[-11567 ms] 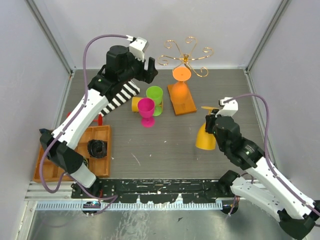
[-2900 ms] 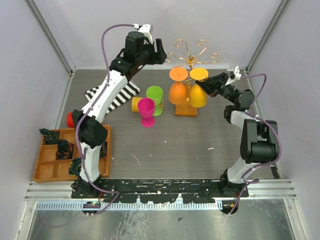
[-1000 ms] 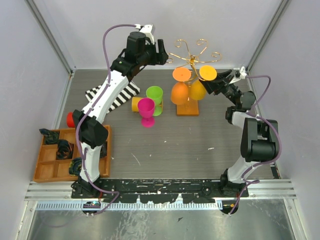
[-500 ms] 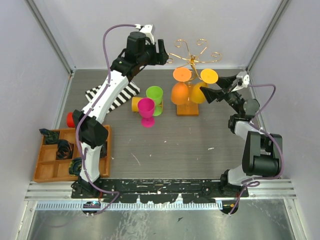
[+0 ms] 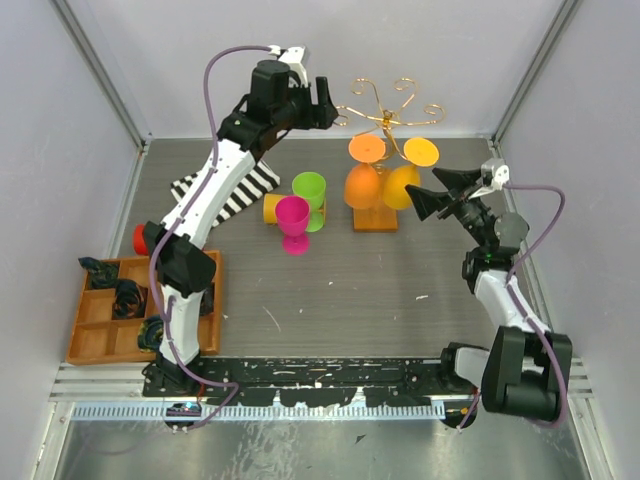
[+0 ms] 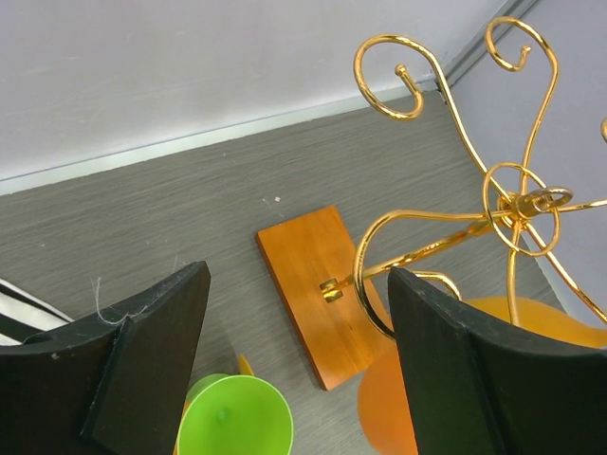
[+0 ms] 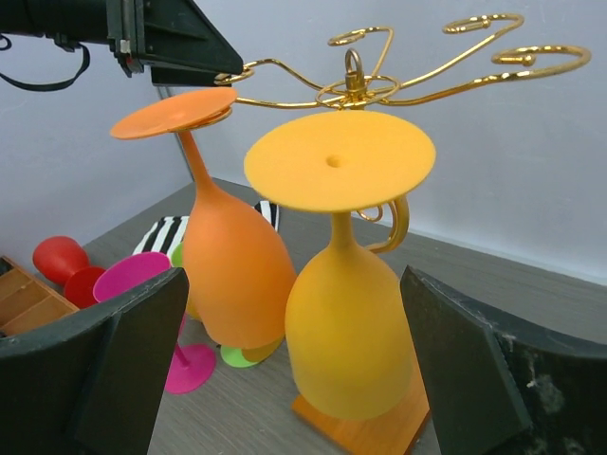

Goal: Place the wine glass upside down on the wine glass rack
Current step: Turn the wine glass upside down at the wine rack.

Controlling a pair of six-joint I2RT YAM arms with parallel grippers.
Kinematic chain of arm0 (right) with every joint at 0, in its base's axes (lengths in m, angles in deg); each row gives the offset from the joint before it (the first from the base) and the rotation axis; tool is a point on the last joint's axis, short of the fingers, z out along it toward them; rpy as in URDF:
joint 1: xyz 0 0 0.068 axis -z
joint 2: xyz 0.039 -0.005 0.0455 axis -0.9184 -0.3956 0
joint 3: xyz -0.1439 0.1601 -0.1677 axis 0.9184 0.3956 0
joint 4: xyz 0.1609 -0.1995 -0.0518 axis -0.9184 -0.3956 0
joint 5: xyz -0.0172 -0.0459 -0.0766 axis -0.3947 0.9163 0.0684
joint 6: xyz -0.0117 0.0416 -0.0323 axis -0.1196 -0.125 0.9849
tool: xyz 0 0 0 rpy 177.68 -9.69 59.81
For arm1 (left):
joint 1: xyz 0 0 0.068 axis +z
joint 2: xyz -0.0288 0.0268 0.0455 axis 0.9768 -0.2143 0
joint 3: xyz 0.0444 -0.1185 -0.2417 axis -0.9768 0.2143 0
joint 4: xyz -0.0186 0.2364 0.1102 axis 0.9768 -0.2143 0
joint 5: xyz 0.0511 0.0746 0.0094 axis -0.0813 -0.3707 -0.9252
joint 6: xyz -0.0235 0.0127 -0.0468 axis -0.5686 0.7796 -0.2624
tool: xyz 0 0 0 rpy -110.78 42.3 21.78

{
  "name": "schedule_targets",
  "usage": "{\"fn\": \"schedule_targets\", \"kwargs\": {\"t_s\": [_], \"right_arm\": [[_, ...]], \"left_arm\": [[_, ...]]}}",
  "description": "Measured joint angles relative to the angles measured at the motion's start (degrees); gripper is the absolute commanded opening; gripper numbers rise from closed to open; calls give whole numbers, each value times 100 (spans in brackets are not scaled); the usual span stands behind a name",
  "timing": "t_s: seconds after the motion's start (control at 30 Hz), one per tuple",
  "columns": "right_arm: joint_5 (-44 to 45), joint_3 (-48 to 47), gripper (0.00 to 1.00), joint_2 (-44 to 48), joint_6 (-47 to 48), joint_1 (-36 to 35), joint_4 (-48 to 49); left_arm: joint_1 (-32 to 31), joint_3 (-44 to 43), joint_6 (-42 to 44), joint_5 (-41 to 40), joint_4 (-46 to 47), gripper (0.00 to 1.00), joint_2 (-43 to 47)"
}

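The wine glass rack (image 5: 388, 102) is gold wire on a wooden base (image 5: 375, 219). Two glasses hang from it upside down: an orange one (image 5: 361, 183) and a yellow wine glass (image 5: 402, 185). In the right wrist view the yellow glass (image 7: 356, 341) hangs by its foot (image 7: 339, 159) beside the orange one (image 7: 237, 275). My right gripper (image 5: 428, 190) stands open just right of the yellow glass, apart from it. High up by the rack's left arms, my left gripper (image 5: 318, 106) is open and holds nothing; below it lie the base (image 6: 322, 294) and gold wire (image 6: 517, 199).
A pink glass (image 5: 293, 215) and a green glass (image 5: 310, 190) stand left of the rack, with a yellow piece (image 5: 271, 208) lying behind them. A striped cloth (image 5: 230, 190), a red glass (image 5: 140, 238) and a compartmented wooden tray (image 5: 95, 345) are at the left.
My right gripper opened, let go of the yellow glass and drew back to the right; the glass stays hanging on the rack. The left arm also moved.
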State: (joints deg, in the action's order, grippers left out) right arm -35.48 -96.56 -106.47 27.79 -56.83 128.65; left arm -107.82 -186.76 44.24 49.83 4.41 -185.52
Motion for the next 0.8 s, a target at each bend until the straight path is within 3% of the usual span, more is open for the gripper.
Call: {"fn": "schedule_targets", "kwargs": {"t_s": [0.37,0.53,0.63,0.8], "right_arm": [[831,57,100,837,166,0,-2461],[1506,-262,100,1058,-37,0,-4054],[1930,-595,100,1123,-92,0,-4916],[2256,-997,100,1401,-131,2,-6028]], "left_arm": [[-24,0,-24,133,-37,84,317],[-24,83,-15,127,-35,84,623],[-24,413,9,96,-37,85,1014],[-28,1856,111,-37,63,85,2197]]}}
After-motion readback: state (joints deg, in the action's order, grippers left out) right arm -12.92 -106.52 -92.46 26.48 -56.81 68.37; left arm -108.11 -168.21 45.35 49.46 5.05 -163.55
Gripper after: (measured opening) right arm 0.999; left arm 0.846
